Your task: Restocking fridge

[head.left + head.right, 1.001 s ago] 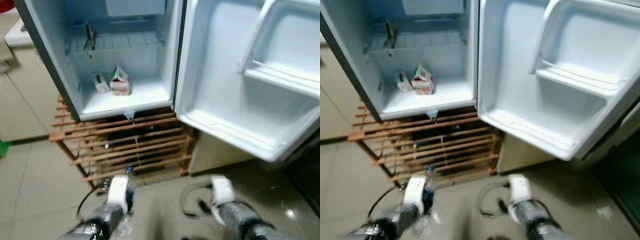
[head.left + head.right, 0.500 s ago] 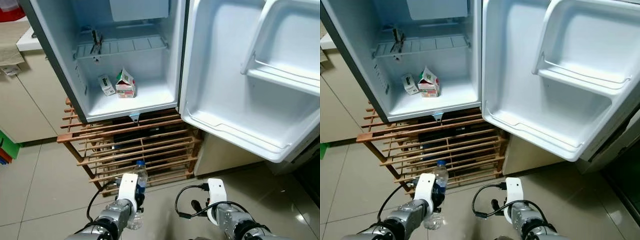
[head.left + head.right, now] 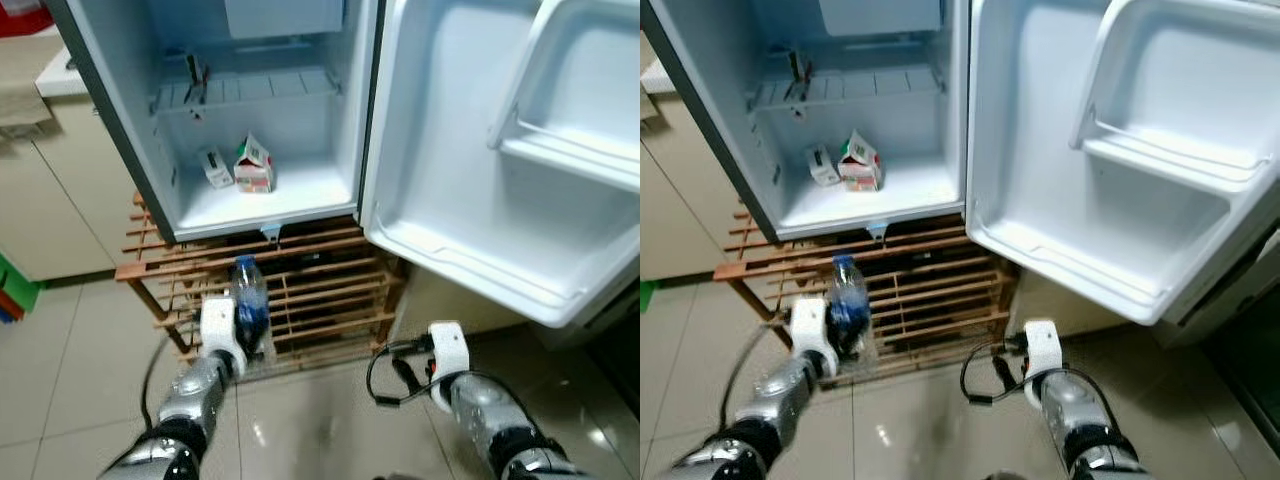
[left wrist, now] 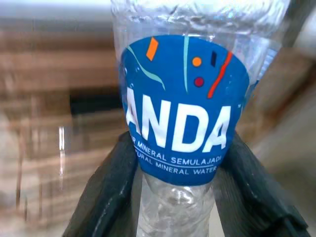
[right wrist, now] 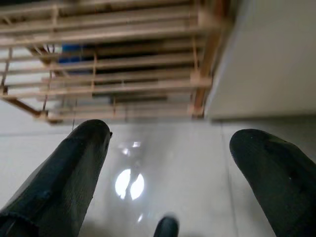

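Water bottle (image 3: 248,300), clamped upright by the left end effector (image 4: 175,197), fronts the wooden rack (image 3: 300,290); right end effector (image 5: 173,173) gapes empty.

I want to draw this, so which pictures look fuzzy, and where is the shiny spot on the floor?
Left wrist view: the wooden rack behind is smeared, while the water bottle label between the left gripper's fingers reads fairly sharp. Right wrist view: a bright glare patch on the floor tiles, soft focus overall. Both eye views: slightly blurred, with small glints on the floor.

I'm looking at a home kitchen. At twelve o'clock a small fridge (image 3: 250,110) stands open on a wooden rack (image 3: 270,290); beige cabinets (image 3: 50,200) at ten o'clock, tiled floor (image 3: 60,370) below.
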You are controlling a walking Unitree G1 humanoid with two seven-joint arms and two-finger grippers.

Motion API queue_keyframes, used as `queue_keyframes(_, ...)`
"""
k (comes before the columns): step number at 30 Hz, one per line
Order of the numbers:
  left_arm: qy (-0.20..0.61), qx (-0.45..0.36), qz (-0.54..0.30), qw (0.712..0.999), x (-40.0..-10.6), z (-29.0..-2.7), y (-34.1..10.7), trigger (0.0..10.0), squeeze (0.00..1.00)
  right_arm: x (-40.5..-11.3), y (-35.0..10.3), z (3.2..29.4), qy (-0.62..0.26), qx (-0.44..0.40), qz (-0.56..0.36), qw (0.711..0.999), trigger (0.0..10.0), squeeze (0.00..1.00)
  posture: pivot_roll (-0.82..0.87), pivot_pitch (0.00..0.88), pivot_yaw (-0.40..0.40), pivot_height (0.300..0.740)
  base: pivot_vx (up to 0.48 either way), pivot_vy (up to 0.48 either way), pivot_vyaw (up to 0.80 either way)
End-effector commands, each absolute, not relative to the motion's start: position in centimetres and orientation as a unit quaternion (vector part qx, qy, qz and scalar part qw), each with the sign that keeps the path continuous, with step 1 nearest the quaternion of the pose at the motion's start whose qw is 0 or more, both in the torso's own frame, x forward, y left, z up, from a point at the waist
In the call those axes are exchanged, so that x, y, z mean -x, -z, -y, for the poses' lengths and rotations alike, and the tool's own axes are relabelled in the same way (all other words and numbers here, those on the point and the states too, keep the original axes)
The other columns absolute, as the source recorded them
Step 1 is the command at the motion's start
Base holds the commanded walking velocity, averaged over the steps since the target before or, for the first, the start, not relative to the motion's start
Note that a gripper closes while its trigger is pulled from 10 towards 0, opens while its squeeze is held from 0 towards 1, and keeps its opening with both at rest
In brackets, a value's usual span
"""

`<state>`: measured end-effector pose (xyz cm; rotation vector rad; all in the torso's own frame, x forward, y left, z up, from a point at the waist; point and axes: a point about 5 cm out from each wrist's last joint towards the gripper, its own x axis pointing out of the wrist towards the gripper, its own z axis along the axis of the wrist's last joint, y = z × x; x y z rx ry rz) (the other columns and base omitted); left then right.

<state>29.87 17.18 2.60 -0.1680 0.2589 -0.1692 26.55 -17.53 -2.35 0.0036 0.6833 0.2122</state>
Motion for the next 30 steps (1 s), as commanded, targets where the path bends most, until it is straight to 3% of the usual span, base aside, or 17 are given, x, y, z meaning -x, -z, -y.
queue_keyframes(1, 0.117, 0.083, -0.054, 0.988, -30.6, -16.2, -5.9, 10.0, 0.00, -27.0, 1.2, 17.0, -0.127, 0.017, -0.304, 0.944, 10.0, 0.00, -0.07, 0.000, 0.016, 0.740, 0.000, 0.000, 0.00)
queue_keyframes(5, 0.148, 0.076, 0.019, 0.986, -30.6, -15.2, -9.6, 10.0, 0.00, -27.3, -0.8, 16.2, -0.145, 0.002, -0.257, 0.955, 10.0, 0.00, -0.07, 0.000, 0.010, 0.740, 0.000, 0.000, 0.00)
queue_keyframes(11, 0.153, 0.054, 0.080, 0.983, -30.7, -14.0, -13.3, 10.0, 0.00, -27.7, -5.6, 16.2, -0.128, 0.010, -0.113, 0.985, 10.0, 0.00, -0.07, 0.000, 0.006, 0.740, 0.000, 0.000, 0.00)
queue_keyframes(12, 0.152, 0.044, 0.093, 0.983, -30.6, -13.6, -14.3, 10.0, 0.00, -27.6, -7.8, 16.3, -0.111, -0.005, -0.055, 0.992, 10.0, 0.00, -0.07, 0.000, 0.010, 0.740, 0.000, 0.000, 0.00)
queue_keyframes(17, 0.133, 0.035, 0.069, 0.988, -30.1, -13.2, -14.2, 10.0, 0.00, -27.6, -10.5, 16.7, -0.067, -0.037, 0.008, 0.997, 10.0, 0.00, -0.08, 0.000, 0.017, 0.740, 0.000, 0.000, 0.00)
queue_keyframes(30, 0.082, 0.071, 0.015, 0.994, -30.1, -14.6, -12.5, 10.0, 0.00, -28.5, -12.4, 16.2, -0.050, -0.026, 0.045, 0.997, 10.0, 0.00, -0.08, 0.000, 0.017, 0.740, 0.000, 0.000, 0.00)
